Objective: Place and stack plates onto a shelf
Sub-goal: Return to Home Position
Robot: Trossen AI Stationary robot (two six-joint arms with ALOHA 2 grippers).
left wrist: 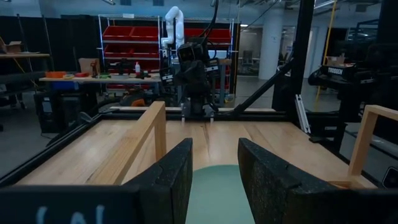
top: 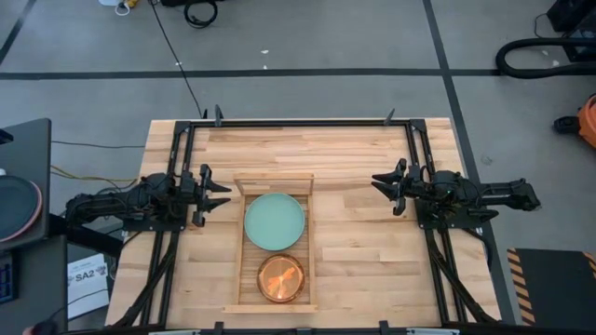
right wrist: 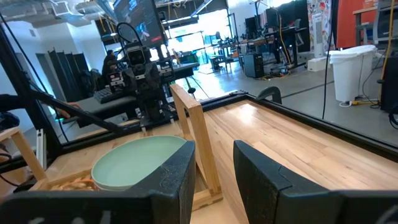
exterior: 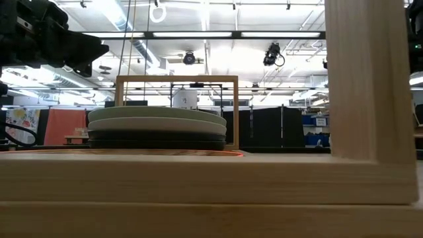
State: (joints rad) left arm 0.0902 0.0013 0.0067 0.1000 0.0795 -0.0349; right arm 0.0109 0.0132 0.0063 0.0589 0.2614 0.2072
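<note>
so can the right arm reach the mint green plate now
probably yes: the mint green plate lies topmost and uncovered, and the right gripper is open beside the shelf, needing only to clear its rim

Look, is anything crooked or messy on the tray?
Nothing stands out. The mint green plate tops a level stack, the orange plate lies flat beside it, inside the tray. Left tool and right tool wait open either side.

Grey floor (top: 326, 37); apparently red storage bins (left wrist: 124, 32).
</note>
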